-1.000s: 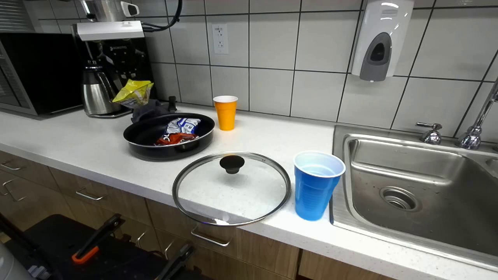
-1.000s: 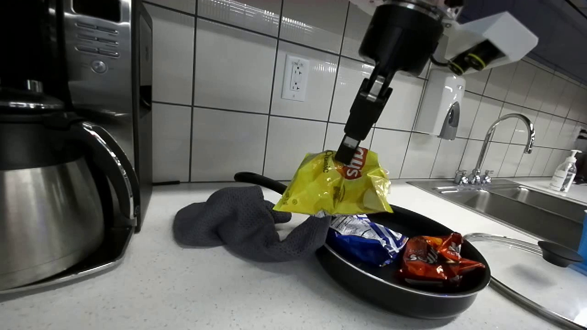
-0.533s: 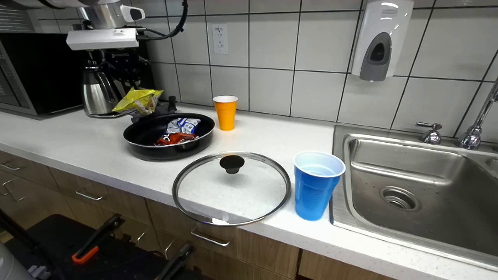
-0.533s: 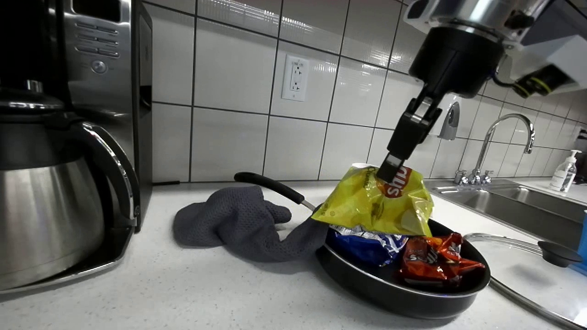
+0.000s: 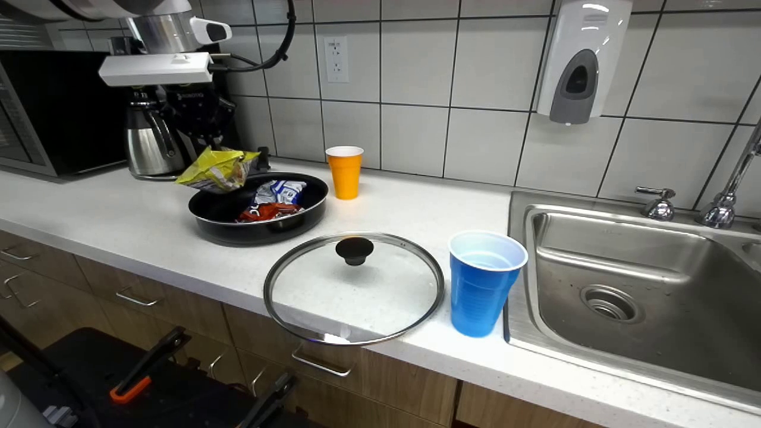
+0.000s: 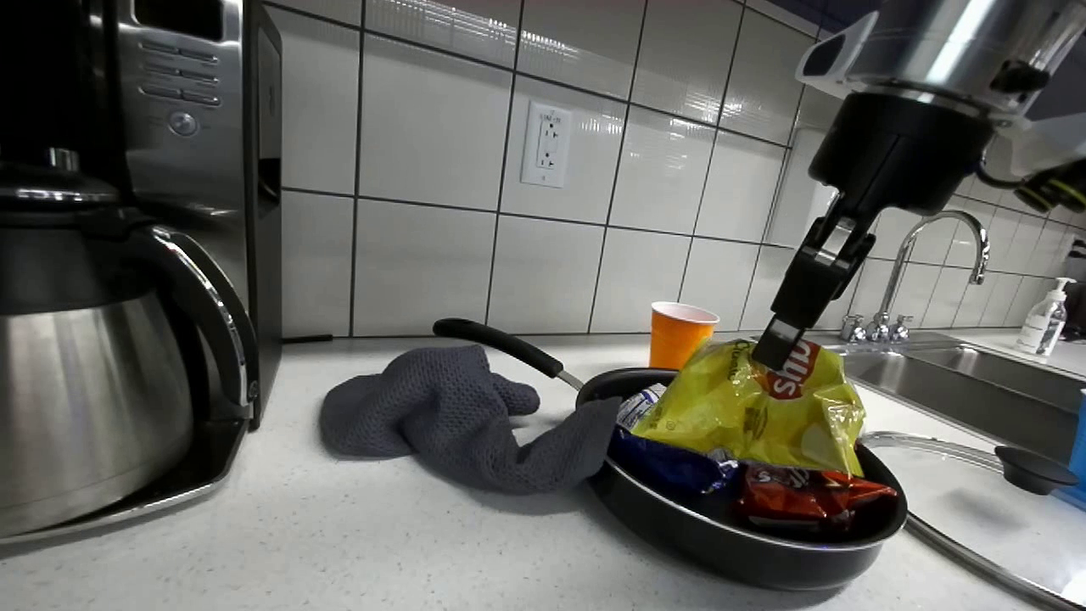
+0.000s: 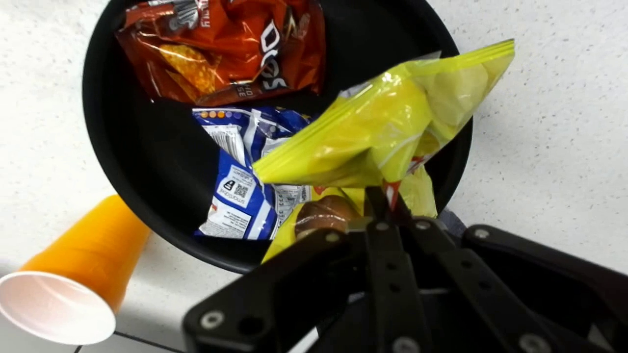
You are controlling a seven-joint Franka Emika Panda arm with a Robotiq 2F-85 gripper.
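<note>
My gripper (image 6: pixel 774 346) is shut on the top middle of a yellow chip bag (image 6: pixel 721 403), which hangs from the fingertips with its ends spread. In both exterior views the bag is over the black frying pan (image 5: pixel 255 233). Inside the pan lie a blue and white bag (image 7: pixel 236 196) and a red chip bag (image 7: pixel 235 59). The wrist view looks down on all three bags, with the pinched fold between the fingertips. From an exterior view the yellow bag covers part of the blue one; whether they touch I cannot tell.
A grey cloth (image 6: pixel 450 416) lies against the pan near the coffee maker (image 6: pixel 204 110). Behind the pan stands an orange cup (image 5: pixel 345 172). A glass lid (image 5: pixel 357 297) overhangs the counter's front edge, beside a blue cup (image 5: pixel 484 291) and the sink (image 5: pixel 630 273).
The gripper has carried the yellow bag downward and toward the sink side, from above the pan's cloth side to low over its middle. The orange cup has come into view behind it.
</note>
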